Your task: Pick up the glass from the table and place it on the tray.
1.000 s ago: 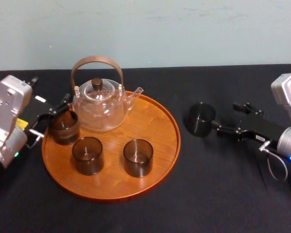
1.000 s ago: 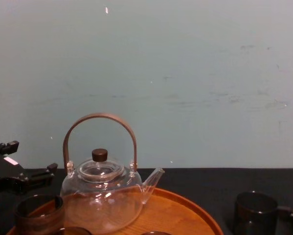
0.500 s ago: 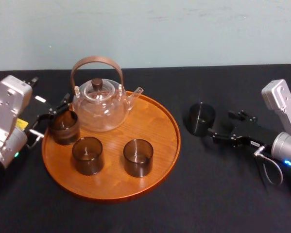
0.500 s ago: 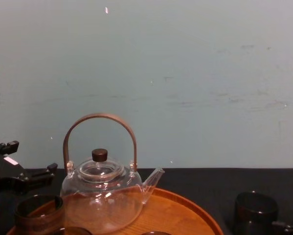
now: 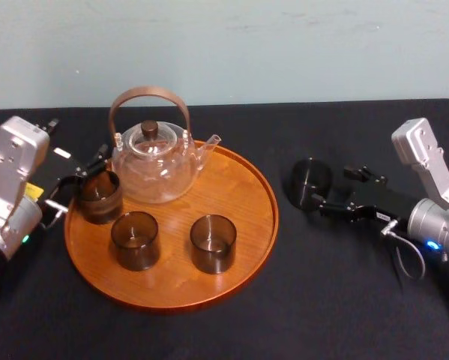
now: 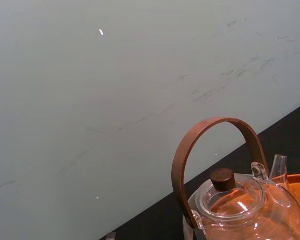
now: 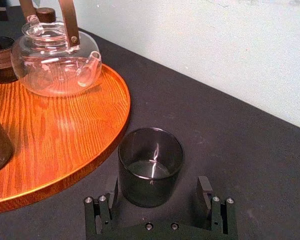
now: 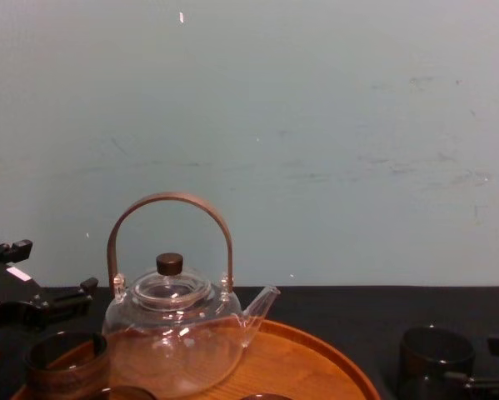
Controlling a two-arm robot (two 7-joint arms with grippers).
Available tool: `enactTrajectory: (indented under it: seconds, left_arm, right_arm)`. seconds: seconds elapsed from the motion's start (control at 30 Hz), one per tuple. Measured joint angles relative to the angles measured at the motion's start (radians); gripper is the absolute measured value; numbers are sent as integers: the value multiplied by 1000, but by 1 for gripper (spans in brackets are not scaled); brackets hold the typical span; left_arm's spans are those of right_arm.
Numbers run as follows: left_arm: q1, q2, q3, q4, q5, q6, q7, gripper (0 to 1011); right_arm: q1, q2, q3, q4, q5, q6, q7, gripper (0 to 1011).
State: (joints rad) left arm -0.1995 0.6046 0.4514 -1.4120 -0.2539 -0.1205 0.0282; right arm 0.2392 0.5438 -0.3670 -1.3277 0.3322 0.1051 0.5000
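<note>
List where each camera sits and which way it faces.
Head: high, looking down on the tray and teapot; left gripper at the tray's left edge, right gripper at the glass.
Chest: low, looking across at the wall; left gripper at lower left.
Left wrist: faces wall and teapot.
Right wrist: faces the glass between its open fingers.
Shared: all four see the teapot.

Teapot (image 8: 172, 333) stands on tray (image 8: 316, 367); dark glass (image 8: 432, 358) rightward, on table (image 8: 341, 304).
</note>
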Motion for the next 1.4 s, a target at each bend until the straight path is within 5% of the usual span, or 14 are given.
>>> enactTrajectory:
  seconds: [1.03,1.4]
  left_arm:
    - [0,0,0,0,0,0,0,1001]
    - [0,0,0,0,0,0,0,1001]
  right_arm:
    - [122,-90,-60,132,-74,-5,20,1002]
    - [130,-96,-63,140,-81,-2,16,1002]
